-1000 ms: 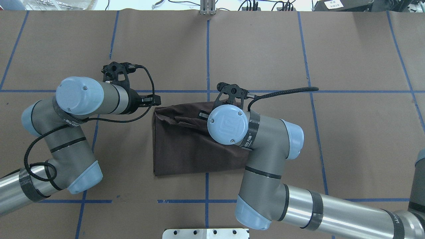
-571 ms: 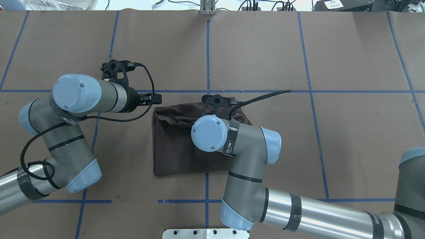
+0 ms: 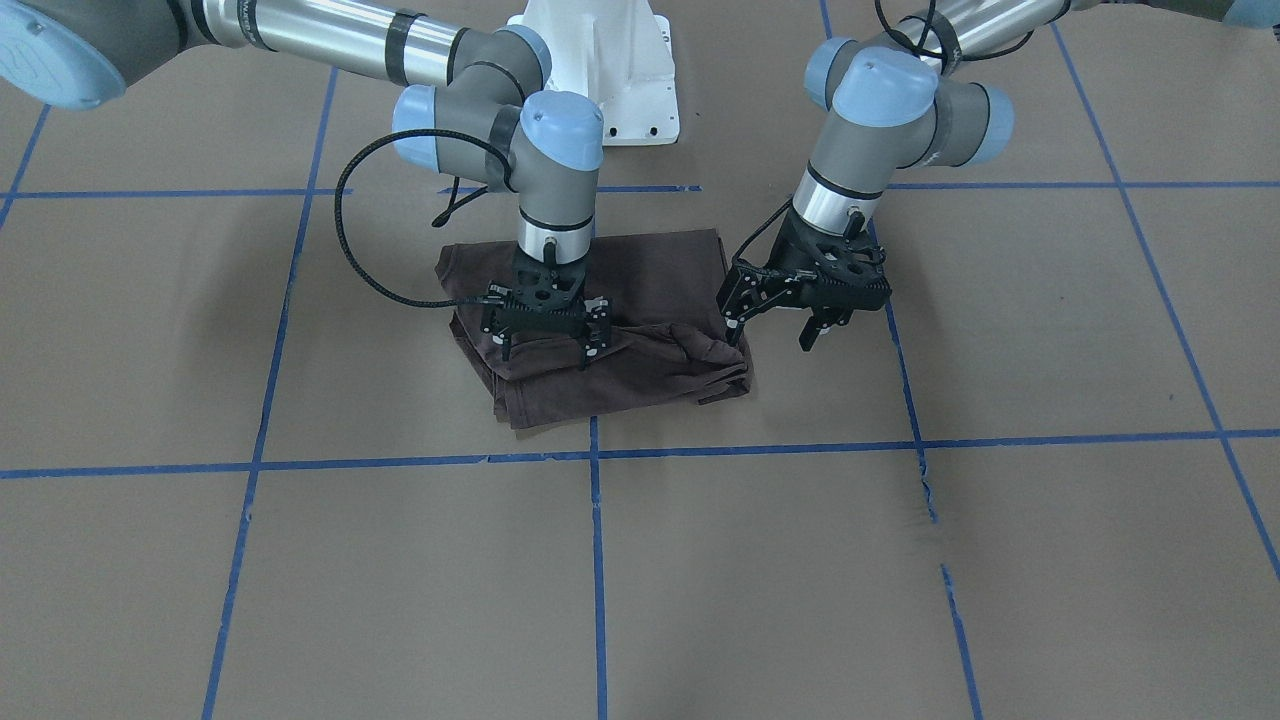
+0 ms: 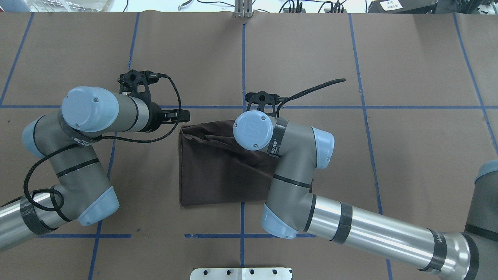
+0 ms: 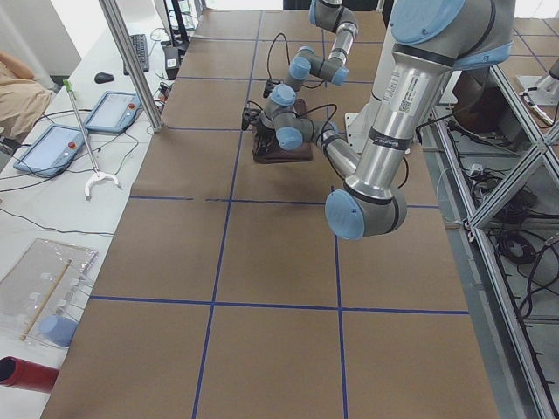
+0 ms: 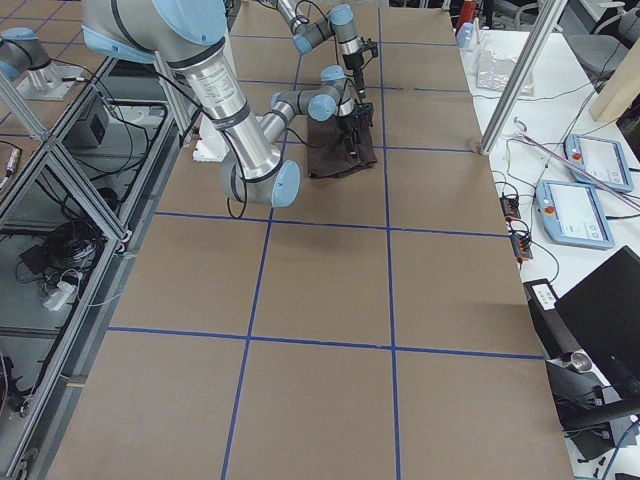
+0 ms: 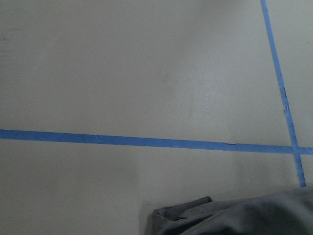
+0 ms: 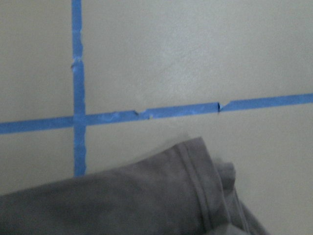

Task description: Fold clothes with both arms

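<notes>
The dark brown T-shirt point(image 3: 650, 275) lies folded into a rough rectangle at the middle of the table, with bunched layers along its far edge point(image 4: 214, 171). My right gripper point(image 3: 543, 350) points straight down over the shirt's far edge, jaws spread, fingertips at the cloth. In the overhead view its own wrist hides it. My left gripper point(image 3: 772, 335) is open and empty, hovering just off the shirt's left far corner point(image 4: 182, 116). The left wrist view shows a shirt corner point(image 7: 234, 220). The right wrist view shows a hemmed fold point(image 8: 122, 200).
The table is covered in brown paper with a grid of blue tape lines point(image 4: 243, 58). The white pedestal base point(image 3: 600, 70) stands at the robot's side of the table. Tablets and tools lie beyond the far edge point(image 5: 52, 148).
My right arm swung left over the shirt, then shifted toward the far edge. The shirt's right part now lies under that arm. The left arm has barely moved.
</notes>
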You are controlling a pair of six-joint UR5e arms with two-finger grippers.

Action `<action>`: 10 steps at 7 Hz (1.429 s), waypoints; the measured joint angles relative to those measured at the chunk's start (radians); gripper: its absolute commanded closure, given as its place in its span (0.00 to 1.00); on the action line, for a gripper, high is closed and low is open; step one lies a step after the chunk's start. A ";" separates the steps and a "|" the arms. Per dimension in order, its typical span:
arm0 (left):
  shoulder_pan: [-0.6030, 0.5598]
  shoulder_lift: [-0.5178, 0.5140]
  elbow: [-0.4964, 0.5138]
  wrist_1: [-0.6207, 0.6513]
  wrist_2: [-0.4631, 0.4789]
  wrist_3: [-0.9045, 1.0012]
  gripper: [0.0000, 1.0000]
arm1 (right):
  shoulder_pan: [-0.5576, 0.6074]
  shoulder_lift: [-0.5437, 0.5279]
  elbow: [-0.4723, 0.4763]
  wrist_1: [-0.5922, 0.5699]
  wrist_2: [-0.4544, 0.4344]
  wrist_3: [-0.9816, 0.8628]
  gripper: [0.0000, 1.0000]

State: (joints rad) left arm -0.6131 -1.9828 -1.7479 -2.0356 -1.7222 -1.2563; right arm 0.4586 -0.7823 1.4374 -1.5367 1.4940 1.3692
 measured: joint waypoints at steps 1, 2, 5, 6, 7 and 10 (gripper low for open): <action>0.001 0.000 0.000 0.000 0.000 0.000 0.00 | 0.038 0.009 -0.030 0.001 0.018 -0.010 0.00; 0.003 -0.002 0.001 0.000 0.000 0.000 0.00 | 0.074 0.017 -0.046 0.003 0.050 -0.014 0.00; 0.039 -0.023 0.000 0.006 0.018 -0.070 0.00 | 0.127 0.037 -0.010 0.009 0.133 -0.018 0.00; 0.080 -0.036 0.003 0.019 0.054 -0.095 0.00 | 0.129 0.036 0.006 0.009 0.147 -0.019 0.00; 0.125 -0.054 0.004 0.047 0.093 -0.105 0.00 | 0.130 0.035 0.014 0.009 0.153 -0.019 0.00; 0.215 -0.089 0.011 0.139 0.177 -0.095 0.00 | 0.132 0.032 0.024 0.009 0.157 -0.020 0.00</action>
State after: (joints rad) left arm -0.3979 -2.0717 -1.7366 -1.8965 -1.5449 -1.3513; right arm 0.5910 -0.7504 1.4612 -1.5278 1.6508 1.3495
